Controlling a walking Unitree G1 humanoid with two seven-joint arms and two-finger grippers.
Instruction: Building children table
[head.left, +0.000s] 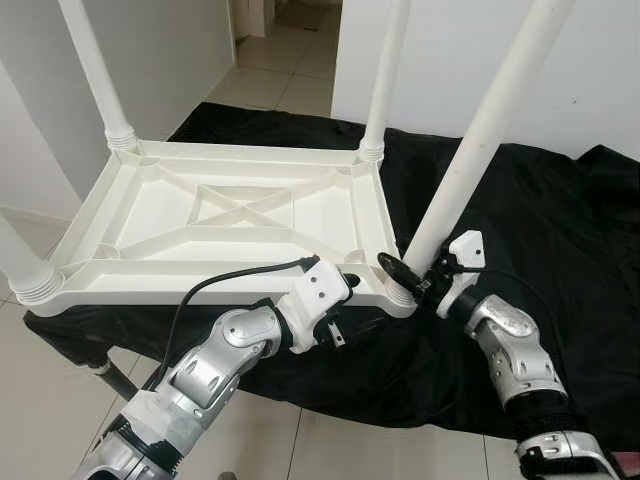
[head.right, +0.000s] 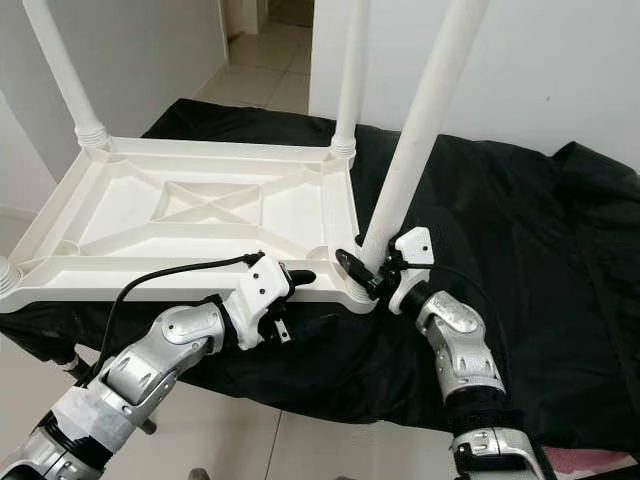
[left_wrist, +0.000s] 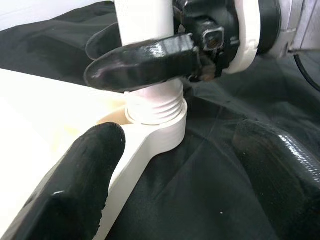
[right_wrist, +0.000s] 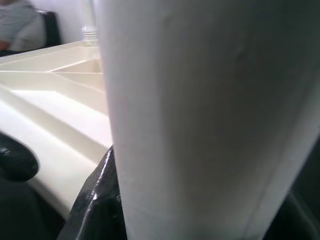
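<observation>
A white plastic children's table (head.left: 200, 215) lies upside down on a black cloth. My right gripper (head.left: 415, 272) is shut on the near-right leg (head.left: 480, 130), low down by its threaded end. That leg leans to the right, and its thread (left_wrist: 155, 110) sits in the corner socket (left_wrist: 160, 132). The left wrist view shows one right finger (left_wrist: 145, 62) wrapped across the leg. My left gripper (head.left: 352, 283) is open at the table's near rim, just left of that corner. One of its fingers (left_wrist: 75, 185) rests over the white rim and the other (left_wrist: 280, 175) hangs over the cloth.
Three more legs stand in the far-left (head.left: 95, 70), far-right (head.left: 385, 80) and near-left (head.left: 25, 265) corners. The black cloth (head.left: 560, 230) covers a low stand. Tiled floor (head.left: 300, 440) lies in front, with a doorway (head.left: 290, 50) behind. A person in grey (right_wrist: 15, 22) sits far off.
</observation>
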